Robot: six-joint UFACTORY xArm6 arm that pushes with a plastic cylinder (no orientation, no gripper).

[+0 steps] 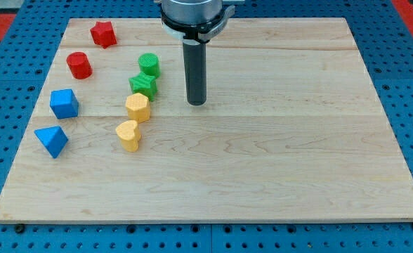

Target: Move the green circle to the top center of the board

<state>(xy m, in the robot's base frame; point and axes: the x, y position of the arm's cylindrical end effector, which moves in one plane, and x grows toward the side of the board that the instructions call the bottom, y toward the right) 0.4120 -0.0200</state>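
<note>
The green circle [149, 65] stands on the wooden board [277, 154], left of centre in the upper half. A green star [143, 86] touches it just below. My tip [197, 103] rests on the board to the right of the green star, a short gap away, and lower right of the green circle. The rod rises from the tip to the arm's mount at the view's top centre.
A yellow hexagon [138, 107] and a yellow heart [128, 135] lie below the green star. A red star [103, 33] and a red circle [79, 65] are at the upper left. A blue cube [64, 103] and a blue triangle [51, 140] are at the left.
</note>
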